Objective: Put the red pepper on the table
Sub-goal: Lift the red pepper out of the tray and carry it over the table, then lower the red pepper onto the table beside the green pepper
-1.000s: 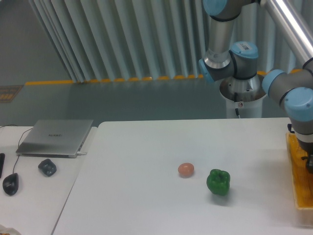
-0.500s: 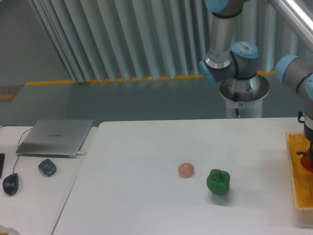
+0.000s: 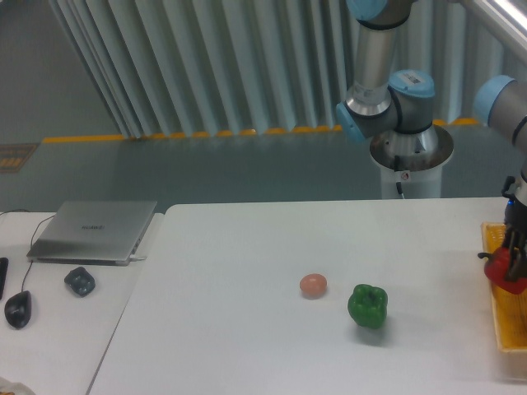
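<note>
The red pepper (image 3: 504,271) hangs at the far right edge of the view, held above the yellow-orange mesh tray (image 3: 506,325). My gripper (image 3: 512,262) is shut on it from above, with dark fingers on either side of the pepper, partly cut off by the frame edge. The white table (image 3: 247,288) spreads out to the left of it.
A green bell pepper (image 3: 368,305) and a small pinkish-orange ball (image 3: 313,285) lie on the table's middle right. On the side table at left are a closed laptop (image 3: 95,230), a dark mouse (image 3: 18,308) and a small dark object (image 3: 80,281). The robot base (image 3: 408,152) stands behind.
The arm has risen and drawn slightly left, lifting the red pepper out of the tray; a second ago the gripper was low in the tray and no pepper showed.
</note>
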Controlling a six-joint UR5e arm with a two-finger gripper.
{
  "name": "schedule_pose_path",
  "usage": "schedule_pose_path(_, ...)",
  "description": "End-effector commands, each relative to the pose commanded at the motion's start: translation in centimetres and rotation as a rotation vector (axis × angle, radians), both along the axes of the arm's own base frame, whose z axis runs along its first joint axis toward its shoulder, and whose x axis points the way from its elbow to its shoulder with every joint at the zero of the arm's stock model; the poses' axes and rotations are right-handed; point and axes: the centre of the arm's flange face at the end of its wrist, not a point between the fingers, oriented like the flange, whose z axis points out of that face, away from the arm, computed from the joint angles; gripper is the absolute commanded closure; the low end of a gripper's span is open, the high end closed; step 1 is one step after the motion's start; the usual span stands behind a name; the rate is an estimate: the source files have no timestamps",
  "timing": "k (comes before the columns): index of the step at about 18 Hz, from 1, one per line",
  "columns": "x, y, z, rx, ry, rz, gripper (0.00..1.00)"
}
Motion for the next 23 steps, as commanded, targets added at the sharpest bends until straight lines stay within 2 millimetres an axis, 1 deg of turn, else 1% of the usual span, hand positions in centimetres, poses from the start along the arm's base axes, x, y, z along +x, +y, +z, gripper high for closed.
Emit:
schedule_pose_path(2, 1.0, 0.9, 0.1, -0.009, -0.005, 0.037, 0.6)
schedule_pose_path(5, 1.4, 1.4, 0.2, -0.013, -0.008, 0.064, 0.6)
schedule_pose_path(7, 2.5, 2.8, 0.8, -0.019, -0.005, 0.123, 0.6)
schedule_pose_path(8, 3.2, 3.6, 0.6, -0.027, -0.012, 0.155, 0.61)
schedule_pose_path(10, 4.2, 4.5, 0.6, -0.032, -0.016, 0.182, 0.63)
schedule_pose_path(13, 6.0, 6.4, 0.5, -0.042, -0.019, 0.286, 0.63)
schedule_pose_path(15, 7.0, 7.9, 0.1, -0.043, 0.02, 0.317, 0.63)
schedule_pose_path(17, 7.6, 8.6, -0.2, -0.059, 0.032, 0.359, 0.63)
schedule_pose_path(20, 9.2, 10.7, -1.1, -0.047, 0.057, 0.435, 0.63)
schedule_pose_path(21, 9.6, 11.2, -1.3, -0.045, 0.08, 0.469, 0.63)
schedule_pose_path(22, 10.4, 12.1, -1.4, -0.047, 0.115, 0.535, 0.63)
schedule_pose_path(23, 10.4, 12.4, -1.6, -0.042, 0.125, 0.574, 0.63)
